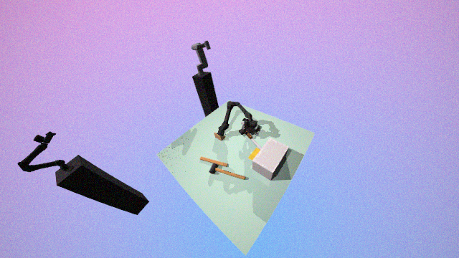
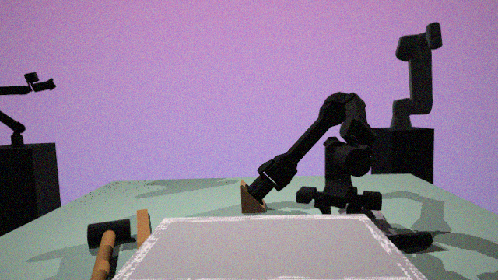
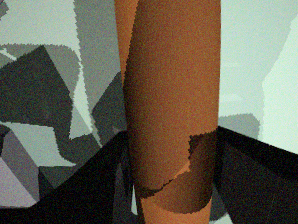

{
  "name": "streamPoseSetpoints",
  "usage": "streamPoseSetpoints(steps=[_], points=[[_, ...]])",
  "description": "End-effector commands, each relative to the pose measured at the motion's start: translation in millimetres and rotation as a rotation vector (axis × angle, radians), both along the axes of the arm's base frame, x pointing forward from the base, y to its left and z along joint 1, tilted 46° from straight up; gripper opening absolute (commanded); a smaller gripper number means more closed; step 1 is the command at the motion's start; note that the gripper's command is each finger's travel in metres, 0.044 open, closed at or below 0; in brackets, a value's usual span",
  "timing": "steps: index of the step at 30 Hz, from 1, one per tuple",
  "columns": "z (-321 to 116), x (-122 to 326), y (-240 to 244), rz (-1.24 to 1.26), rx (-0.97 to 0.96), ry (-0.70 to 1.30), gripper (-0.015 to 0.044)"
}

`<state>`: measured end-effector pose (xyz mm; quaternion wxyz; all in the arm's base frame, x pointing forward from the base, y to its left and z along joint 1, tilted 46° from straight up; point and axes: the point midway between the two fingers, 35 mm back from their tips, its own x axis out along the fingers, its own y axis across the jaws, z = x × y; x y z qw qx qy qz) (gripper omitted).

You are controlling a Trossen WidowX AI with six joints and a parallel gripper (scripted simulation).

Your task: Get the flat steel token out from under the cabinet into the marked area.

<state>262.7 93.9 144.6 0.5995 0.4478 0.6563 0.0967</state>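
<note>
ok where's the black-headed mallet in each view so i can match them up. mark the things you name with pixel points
top: the mallet (image 1: 229, 173) (image 2: 104, 252) lies below centre, left of the cabinet (image 1: 272, 154) (image 2: 264, 249)
exterior: lower left, handle cut off by the bottom edge
wrist: not in it
shared landmark: pale green table top (image 1: 237, 215) (image 2: 175, 198) (image 3: 280, 75)

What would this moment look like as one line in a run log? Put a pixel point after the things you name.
black gripper (image 1: 248, 133) (image 3: 165, 136): shut on orange-brown wooden handle (image 1: 249, 135) (image 3: 172, 90) | steel token: not visible | yellow marked area (image 1: 254, 154): beside pale box-shaped cabinet (image 1: 271, 152) (image 2: 272, 249)

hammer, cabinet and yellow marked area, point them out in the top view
hammer (image 1: 213, 168): top view, black head
cabinet (image 1: 273, 152) (image 2: 272, 249): top and exterior views, pale top
yellow marked area (image 1: 254, 154): top view, visible middle
</note>
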Motion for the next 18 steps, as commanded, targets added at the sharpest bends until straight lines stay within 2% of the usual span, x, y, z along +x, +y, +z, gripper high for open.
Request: streamPoseSetpoints(steps=[1,4,6,9,18], points=[[0.0,0.0,-0.1,0.000,0.000,0.000,0.0131],[0.0,0.0,-0.1,0.000,0.000,0.000,0.0200],[0.1,0.0,0.0,0.000,0.000,0.000,0.0200],[-0.1,0.0,0.0,-0.004,0.004,-0.005,0.0270],[-1.9,0.0,-1.6,-0.007,0.005,-0.002,0.0270]])
